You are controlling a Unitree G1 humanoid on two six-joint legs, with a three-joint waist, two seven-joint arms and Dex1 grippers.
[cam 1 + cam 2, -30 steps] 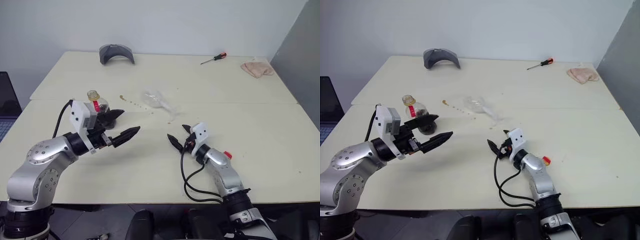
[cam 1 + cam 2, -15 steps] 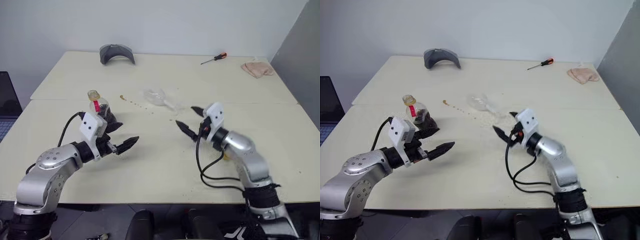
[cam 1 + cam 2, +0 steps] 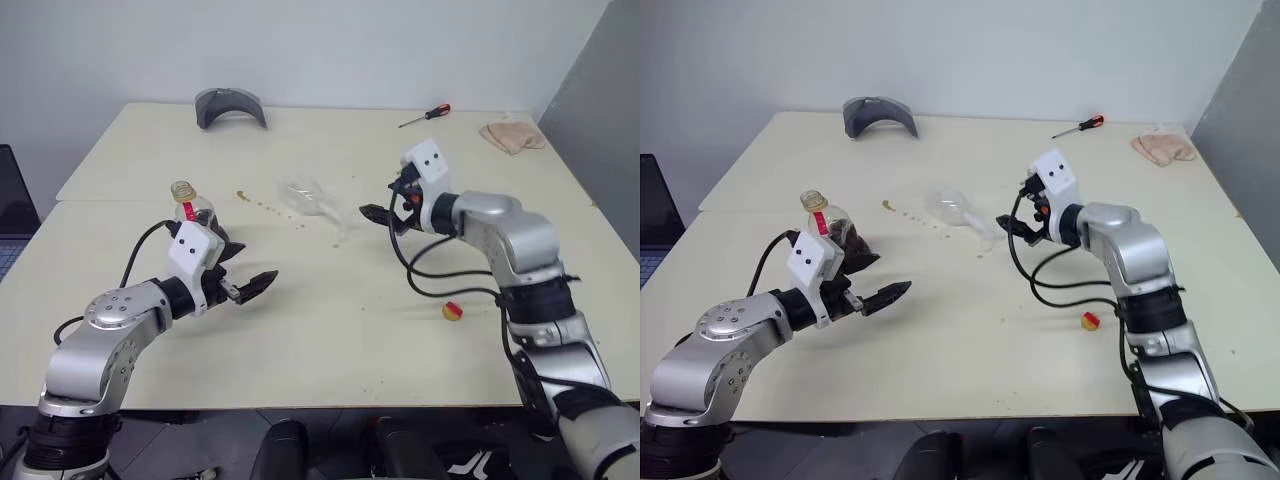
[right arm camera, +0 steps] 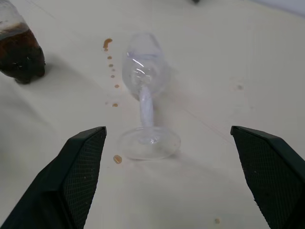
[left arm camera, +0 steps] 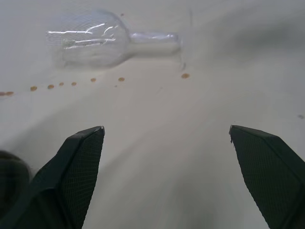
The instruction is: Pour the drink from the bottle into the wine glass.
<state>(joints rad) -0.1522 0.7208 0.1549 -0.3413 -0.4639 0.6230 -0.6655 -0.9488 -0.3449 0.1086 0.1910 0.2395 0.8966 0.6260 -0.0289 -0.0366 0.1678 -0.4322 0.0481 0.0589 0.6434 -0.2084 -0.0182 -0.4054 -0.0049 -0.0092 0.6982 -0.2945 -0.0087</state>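
The bottle (image 3: pixel 192 207) stands upright left of the table's middle, with the dark drink (image 4: pixel 20 53) in its lower part and a red ring at its neck. The wine glass (image 3: pixel 312 197) lies on its side at mid-table, its foot (image 4: pixel 149 142) toward my right gripper. My left gripper (image 3: pixel 252 265) is open just in front of the bottle, level and aimed across the table at the glass (image 5: pixel 93 40). My right gripper (image 3: pixel 384 200) hovers open right of the glass's foot, apart from it. Neither holds anything.
A trail of brown drops (image 3: pixel 268 208) runs from the bottle to the glass. A small yellow and red object (image 3: pixel 452 311) lies under my right forearm. A grey curved piece (image 3: pixel 230 104), a screwdriver (image 3: pixel 425 117) and a beige cloth (image 3: pixel 510 136) lie along the far edge.
My right arm has risen from the table's near side and swung forward to beside the glass's foot. My left gripper has sunk a little and tilted down. Both stay open.
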